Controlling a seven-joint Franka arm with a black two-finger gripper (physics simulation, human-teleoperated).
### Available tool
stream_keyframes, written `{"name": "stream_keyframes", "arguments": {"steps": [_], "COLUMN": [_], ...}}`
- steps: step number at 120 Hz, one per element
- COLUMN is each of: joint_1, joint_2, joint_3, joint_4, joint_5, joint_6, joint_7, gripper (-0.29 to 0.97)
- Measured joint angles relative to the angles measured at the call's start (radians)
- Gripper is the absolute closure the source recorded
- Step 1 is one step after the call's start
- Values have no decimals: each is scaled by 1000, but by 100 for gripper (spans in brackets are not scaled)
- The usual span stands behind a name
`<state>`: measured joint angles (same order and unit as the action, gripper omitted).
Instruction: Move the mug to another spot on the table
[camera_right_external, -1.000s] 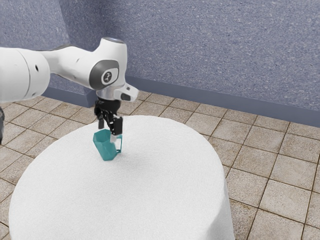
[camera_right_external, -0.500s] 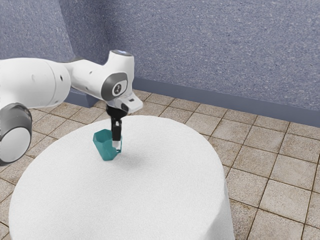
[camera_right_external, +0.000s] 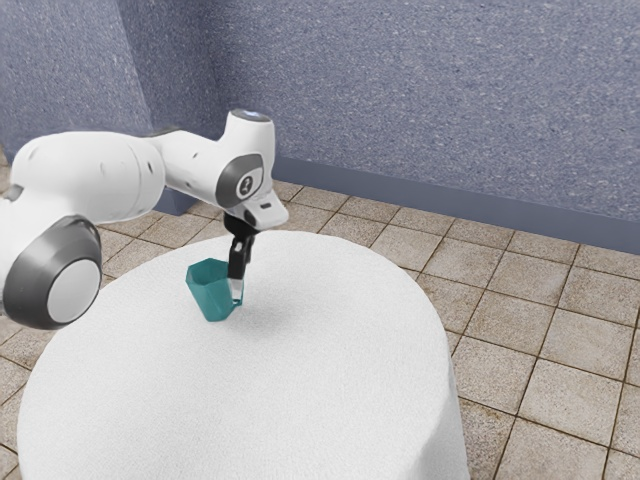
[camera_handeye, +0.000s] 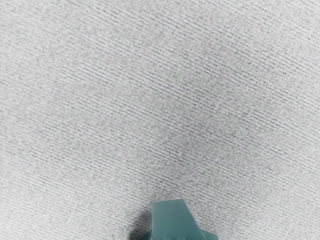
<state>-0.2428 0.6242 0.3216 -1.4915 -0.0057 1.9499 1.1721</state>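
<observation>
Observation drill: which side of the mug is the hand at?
The side of the mug toward the exterior view's right; the other side stands free of the hand.

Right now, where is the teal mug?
In the exterior view the teal faceted mug sits on the round white table, toward the view's left, just below the end of the white robot arm.
</observation>
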Motion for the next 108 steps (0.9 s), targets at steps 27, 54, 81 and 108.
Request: {"name": "stream_keyframes", "arguments": {"steps": [27, 54, 81, 108], "joint_1": [28, 34, 34, 34], "joint_2": [34, 49, 51, 52], "joint_3": [-1, 0, 0, 2], "joint_4": [6, 1, -3, -7], "joint_5": [-52, -76, -79, -71], "joint_6": [34, 56, 65, 46], "joint_7": [18, 17, 11, 2], "gripper": [0, 7, 20, 28]}}
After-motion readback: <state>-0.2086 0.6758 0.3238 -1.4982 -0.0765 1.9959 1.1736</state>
